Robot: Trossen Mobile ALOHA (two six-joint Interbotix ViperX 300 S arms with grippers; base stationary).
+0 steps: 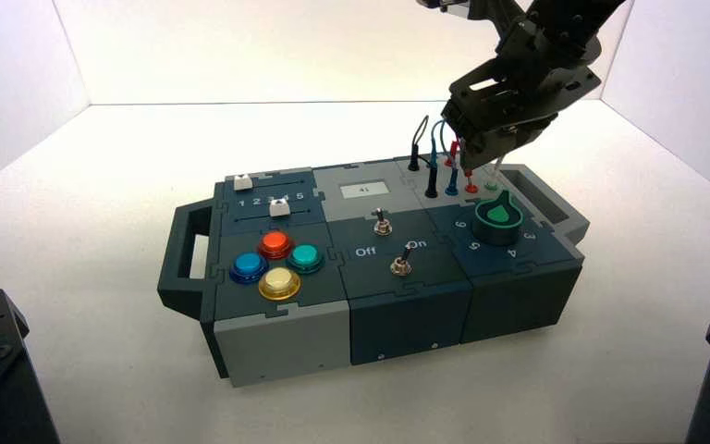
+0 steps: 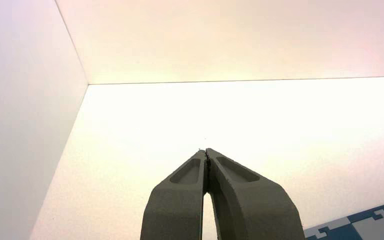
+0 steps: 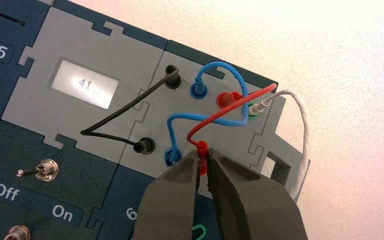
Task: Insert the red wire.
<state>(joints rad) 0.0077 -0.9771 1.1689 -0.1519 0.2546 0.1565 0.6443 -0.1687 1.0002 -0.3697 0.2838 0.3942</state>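
Observation:
The red wire (image 3: 220, 112) arcs over the grey socket panel (image 3: 145, 130) at the box's back right. One of its plugs sits in the far red socket (image 3: 228, 98). My right gripper (image 3: 203, 156) is shut on the other red plug (image 3: 202, 149), upright above the panel next to the near blue plug (image 3: 172, 156). Below the fingers I can see this plug's lower end and the socket under it. In the high view the right gripper (image 1: 481, 153) hangs over the row of wires, with the red plug (image 1: 471, 185) below it. My left gripper (image 2: 207, 151) is shut and empty, parked off the box.
On the same panel are a blue wire (image 3: 215, 67), a black wire (image 3: 115, 117) and a white wire (image 3: 302, 120) beside a green socket (image 3: 252, 111). The display (image 3: 85, 84) reads 41. A toggle switch (image 3: 42, 171) and the green knob (image 1: 499, 215) lie nearer.

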